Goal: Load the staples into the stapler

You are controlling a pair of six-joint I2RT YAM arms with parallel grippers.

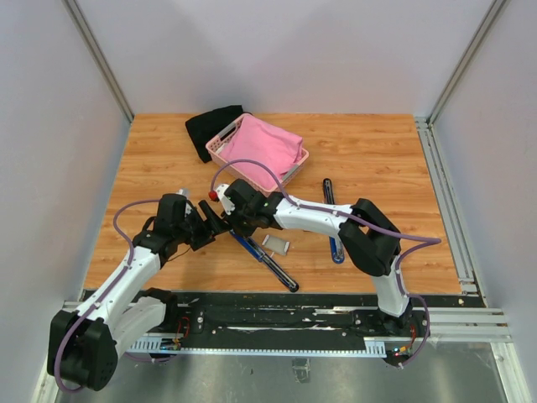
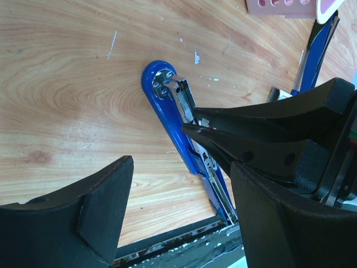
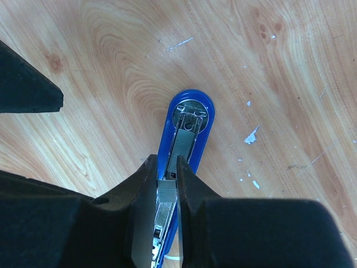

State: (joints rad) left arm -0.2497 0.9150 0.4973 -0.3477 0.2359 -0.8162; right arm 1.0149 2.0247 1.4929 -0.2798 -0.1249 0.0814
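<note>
The blue stapler (image 3: pixel 189 111) lies open on the wooden table, its metal magazine facing up. It also shows in the top view (image 1: pixel 250 246) and in the left wrist view (image 2: pixel 167 111). My right gripper (image 3: pixel 166 162) is shut on a silvery strip of staples (image 3: pixel 166 192) and holds it right over the magazine channel. In the top view the right gripper (image 1: pixel 226 218) is at the stapler's far end. My left gripper (image 2: pixel 184 223) is open and empty, its fingers in the air to the left of the stapler's far end, without touching it. The white carton (image 1: pixel 275 244) lies just right of the stapler.
A pink basket (image 1: pixel 216 149) holding pink cloth stands at the back, with a black cloth (image 1: pixel 210 126) beside it. A second long blue and black object (image 1: pixel 333 222) lies to the right. The two grippers are close together. The table's black front edge (image 2: pixel 167 243) is near.
</note>
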